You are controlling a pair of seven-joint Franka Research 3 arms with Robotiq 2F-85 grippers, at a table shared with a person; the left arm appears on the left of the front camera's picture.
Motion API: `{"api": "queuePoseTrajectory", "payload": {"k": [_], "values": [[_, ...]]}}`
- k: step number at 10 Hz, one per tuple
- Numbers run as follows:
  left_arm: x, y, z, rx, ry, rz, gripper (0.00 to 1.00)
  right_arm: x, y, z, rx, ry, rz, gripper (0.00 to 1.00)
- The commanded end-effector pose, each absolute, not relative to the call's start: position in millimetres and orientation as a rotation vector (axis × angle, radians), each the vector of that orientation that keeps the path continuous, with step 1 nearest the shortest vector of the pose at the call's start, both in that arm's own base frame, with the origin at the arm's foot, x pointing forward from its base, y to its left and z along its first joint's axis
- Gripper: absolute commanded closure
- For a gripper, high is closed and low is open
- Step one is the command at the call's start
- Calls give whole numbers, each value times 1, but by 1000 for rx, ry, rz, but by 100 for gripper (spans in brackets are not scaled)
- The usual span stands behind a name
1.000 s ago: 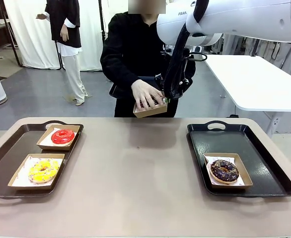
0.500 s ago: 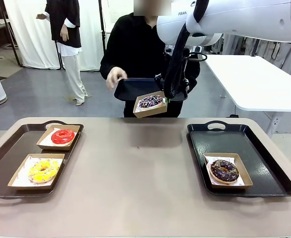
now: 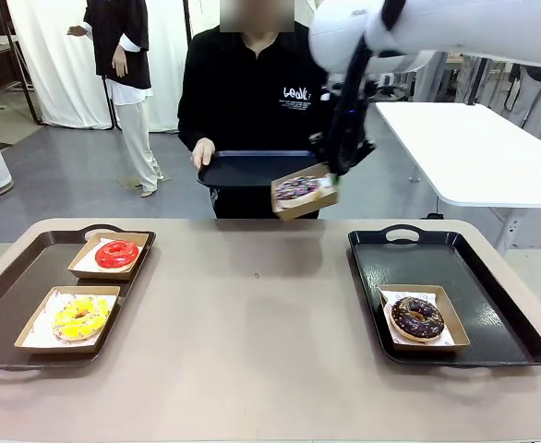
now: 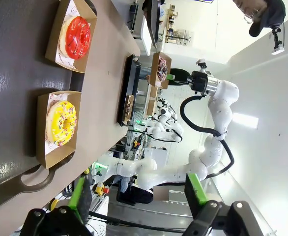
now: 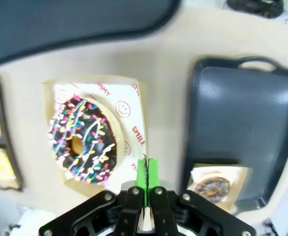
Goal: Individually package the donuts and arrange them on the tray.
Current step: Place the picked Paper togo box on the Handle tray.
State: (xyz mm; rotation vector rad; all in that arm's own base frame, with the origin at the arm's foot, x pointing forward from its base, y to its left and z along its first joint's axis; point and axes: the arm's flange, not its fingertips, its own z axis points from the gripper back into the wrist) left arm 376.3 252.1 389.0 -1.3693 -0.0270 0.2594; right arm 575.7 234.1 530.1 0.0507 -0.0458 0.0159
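Tan table, two dark trays directly on it: one left, one right.

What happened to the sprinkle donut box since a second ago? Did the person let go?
Yes. The person's hand let go of the sprinkle donut box and went back to the dark tray they hold. The right gripper, shut on the box's edge, carried it off that tray, toward the right tray. The red donut, yellow donut and chocolate donut stayed put.
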Motion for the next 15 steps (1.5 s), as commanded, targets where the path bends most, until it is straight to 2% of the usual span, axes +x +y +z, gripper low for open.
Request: {"api": "queuePoseTrajectory", "payload": {"k": [1, 4, 7, 8, 9, 12, 15], "values": [[372, 254, 389, -1374, -29, 237, 0, 546, 169, 540, 12, -114, 92, 99], [372, 254, 389, -1374, -29, 237, 0, 534, 83, 545, 47, -168, -24, 99], [372, 254, 389, -1374, -29, 237, 0, 522, 35, 527, 79, -127, -70, 99], [372, 254, 389, -1374, -29, 237, 0, 526, 36, 523, 87, -133, -140, 99], [372, 254, 389, -1374, -29, 237, 0, 530, 35, 537, 35, -121, -85, 99], [372, 254, 389, -1374, -29, 237, 0, 530, 35, 537, 35, -121, -85, 99], [372, 254, 389, -1374, -29, 237, 0, 535, 45, 497, 37, -83, -52, 99]]}}
